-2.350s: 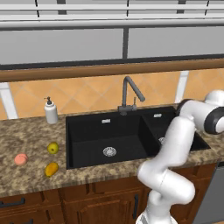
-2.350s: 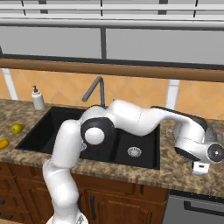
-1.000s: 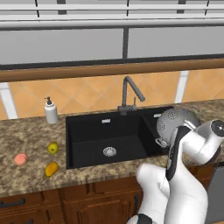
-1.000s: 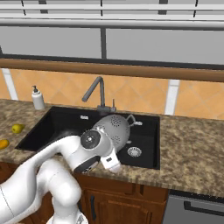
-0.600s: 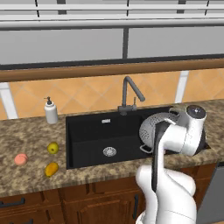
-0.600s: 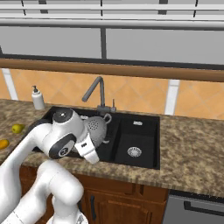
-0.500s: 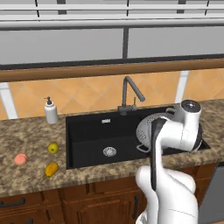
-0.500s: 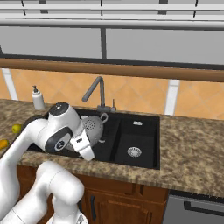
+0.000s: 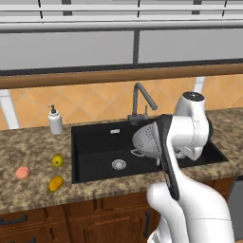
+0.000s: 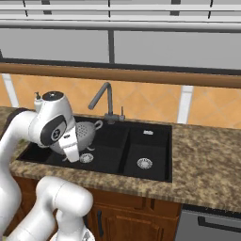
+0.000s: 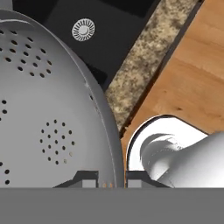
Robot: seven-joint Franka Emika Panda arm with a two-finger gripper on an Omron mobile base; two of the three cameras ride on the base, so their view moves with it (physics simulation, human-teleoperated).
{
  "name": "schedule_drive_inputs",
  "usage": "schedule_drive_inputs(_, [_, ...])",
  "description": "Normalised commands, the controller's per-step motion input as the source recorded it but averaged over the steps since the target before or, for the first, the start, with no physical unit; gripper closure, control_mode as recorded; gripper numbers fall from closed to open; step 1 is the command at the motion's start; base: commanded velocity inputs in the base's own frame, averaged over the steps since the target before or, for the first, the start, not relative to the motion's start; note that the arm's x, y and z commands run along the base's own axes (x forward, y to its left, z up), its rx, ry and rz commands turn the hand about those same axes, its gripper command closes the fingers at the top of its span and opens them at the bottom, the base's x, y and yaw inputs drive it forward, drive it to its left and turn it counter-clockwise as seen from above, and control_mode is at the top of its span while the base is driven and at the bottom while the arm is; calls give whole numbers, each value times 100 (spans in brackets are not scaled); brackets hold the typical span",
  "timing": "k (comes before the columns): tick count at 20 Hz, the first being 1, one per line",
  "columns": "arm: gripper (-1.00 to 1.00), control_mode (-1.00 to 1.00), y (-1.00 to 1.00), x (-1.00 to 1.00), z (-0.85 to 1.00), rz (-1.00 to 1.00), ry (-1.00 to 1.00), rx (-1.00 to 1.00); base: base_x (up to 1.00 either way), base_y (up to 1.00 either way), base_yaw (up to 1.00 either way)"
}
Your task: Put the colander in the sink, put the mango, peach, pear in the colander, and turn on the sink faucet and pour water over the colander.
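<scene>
The light grey holed colander (image 9: pixel 145 139) hangs tilted on its side over the large basin of the black sink (image 9: pixel 95 142). My gripper (image 11: pixel 111 177) is shut on its rim, with the rim running between the two finger tips and the perforated bowl (image 11: pixel 48 113) taking up the left of the hand view. In the right base view the colander (image 10: pixel 87 130) sits just right of my wrist. The dark faucet (image 9: pixel 142 101) stands behind it. On the left counter lie the pear (image 9: pixel 57 160), the peach (image 9: pixel 22 172) and the mango (image 9: pixel 56 183).
A white soap pump bottle (image 9: pixel 55 121) stands at the back left of the sink. The smaller basin (image 10: pixel 147 150) with its silver drain lies to the right. A granite counter edge (image 11: pixel 140 57) and wood cabinet front (image 11: pixel 192 65) show below my hand.
My arm has swung left from the right counter, carrying the colander over the small basin to above the large basin. The fruit has not moved.
</scene>
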Motion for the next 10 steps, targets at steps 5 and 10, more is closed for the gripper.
schedule_drive_inputs(5, [100, -100, 66, 1, -3, -22, -5, 11, 0, 0, 0])
schedule_drive_inputs(10, [100, -100, 86, 17, 0, -28, -2, 1, 0, 0, 0])
